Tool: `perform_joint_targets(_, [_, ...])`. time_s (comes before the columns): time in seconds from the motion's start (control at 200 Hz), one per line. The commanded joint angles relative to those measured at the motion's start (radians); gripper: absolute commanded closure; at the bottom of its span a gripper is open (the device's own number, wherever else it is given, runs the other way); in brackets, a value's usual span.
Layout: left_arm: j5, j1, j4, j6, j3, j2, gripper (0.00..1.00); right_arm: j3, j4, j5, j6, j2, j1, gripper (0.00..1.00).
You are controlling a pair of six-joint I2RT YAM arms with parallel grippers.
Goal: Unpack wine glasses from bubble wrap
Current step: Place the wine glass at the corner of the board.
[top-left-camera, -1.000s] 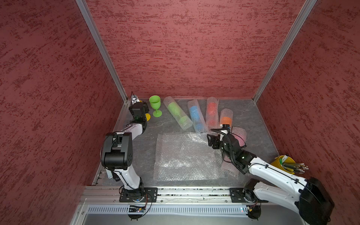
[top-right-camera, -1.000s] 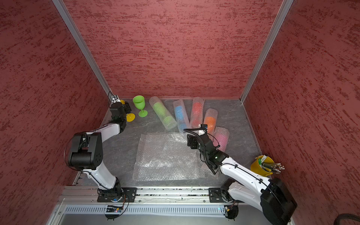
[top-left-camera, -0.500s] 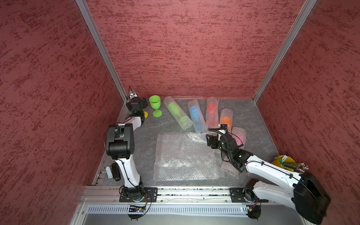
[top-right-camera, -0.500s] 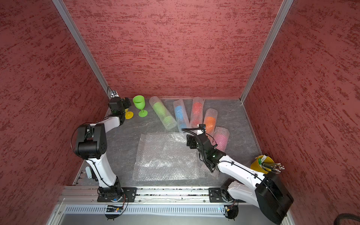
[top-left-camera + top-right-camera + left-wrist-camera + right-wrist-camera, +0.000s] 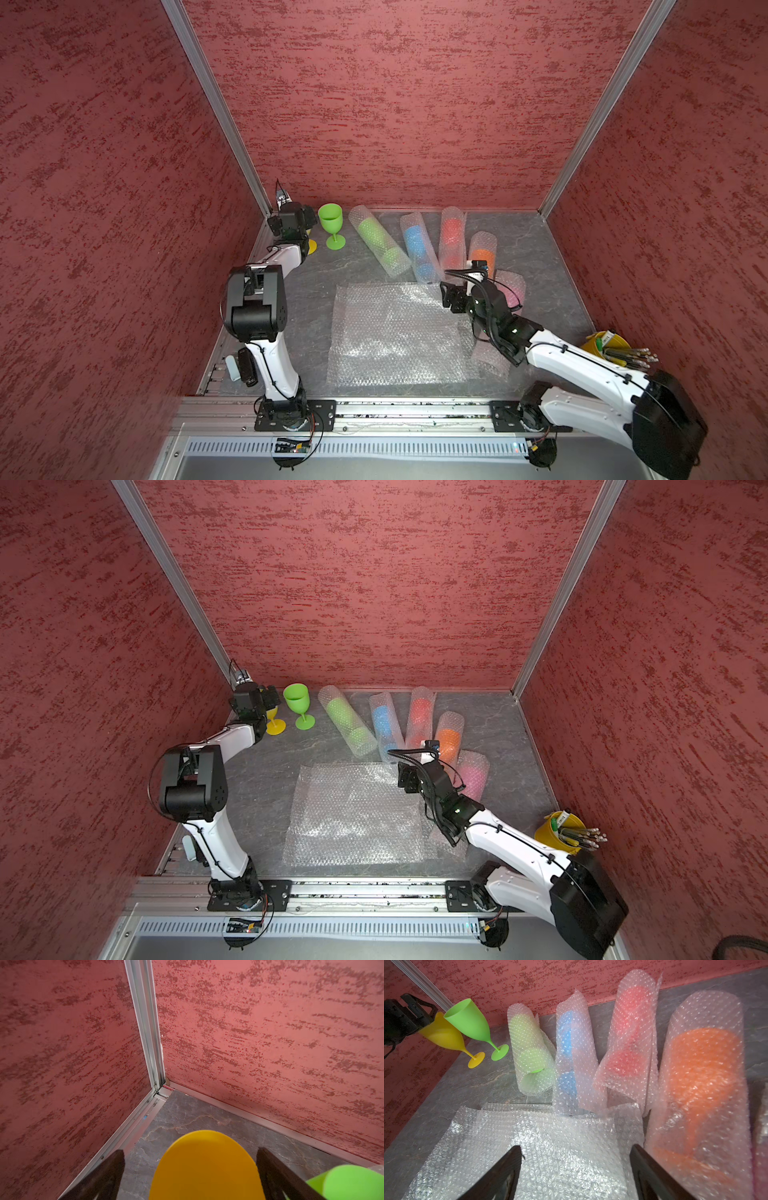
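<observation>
Two goblets stand bare; five lie rolled in wrap. Mid-counter, spent flat wrap (image 5: 395, 332) lies spread. Along the back fan the green roll (image 5: 376, 241), blue roll (image 5: 417, 249), red roll (image 5: 452, 237), orange roll (image 5: 482, 253) and pink roll (image 5: 513, 291). Far left corner: green goblet (image 5: 331, 224) upright, yellow goblet (image 5: 275, 725) upright just beside it. Around the yellow bowl the left pincer (image 5: 190, 1153) gapes wide, a clear gap on the left side only: a set-down finishing, I judge. Over the flat wrap the right pincer (image 5: 576, 1147) hangs wide, empty, facing the rolls. Next: left lifts clear without tipping the yellow; right needs a loose edge, orange or blue roll nearest. Red mottled walls (image 5: 395, 104) box three sides. Grey veined counter (image 5: 316, 291), flat. Pencil bucket (image 5: 602, 345) at the right edge.
</observation>
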Motion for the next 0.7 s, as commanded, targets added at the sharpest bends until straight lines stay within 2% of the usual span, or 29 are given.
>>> perform_joint_targets(0.0, [-0.084, -0.004, -0.048, -0.094, -0.010, -0.177, 0.00, 0.071, -0.059, 0.050, -0.015, -0.033, -0.008, 0.15])
perform_joint_targets(0.125, [-0.189, -0.029, -0.262, -0.207, 0.044, -0.317, 0.00, 0.148, -0.178, 0.116, 0.019, -0.027, -0.009, 0.15])
perform_joint_targets(0.22, [-0.223, -0.093, -0.400, -0.275, 0.033, -0.443, 0.00, 0.185, -0.279, 0.175, 0.084, -0.027, -0.014, 0.18])
perform_joint_targets(0.301, [-0.189, -0.203, -0.456, -0.355, -0.061, -0.576, 0.02, 0.147, -0.295, 0.207, 0.145, -0.068, -0.017, 0.19])
perform_joint_targets(0.356, [-0.151, -0.297, -0.476, -0.418, -0.135, -0.658, 0.05, 0.134, -0.350, 0.238, 0.199, -0.088, -0.032, 0.15])
perform_joint_targets(0.426, [-0.143, -0.433, -0.525, -0.434, -0.184, -0.721, 0.06, 0.127, -0.422, 0.250, 0.238, -0.104, -0.068, 0.10])
perform_joint_targets(0.506, [-0.094, -0.562, -0.637, -0.445, -0.181, -0.751, 0.06, 0.116, -0.497, 0.269, 0.276, -0.111, -0.119, 0.01])
perform_joint_targets(0.606, [0.006, -0.662, -0.798, -0.464, -0.148, -0.753, 0.02, 0.070, -0.522, 0.220, 0.301, -0.118, -0.217, 0.01])
perform_joint_targets(0.691, [0.055, -0.727, -0.883, -0.420, -0.136, -0.757, 0.00, 0.018, -0.501, 0.152, 0.319, -0.129, -0.293, 0.01])
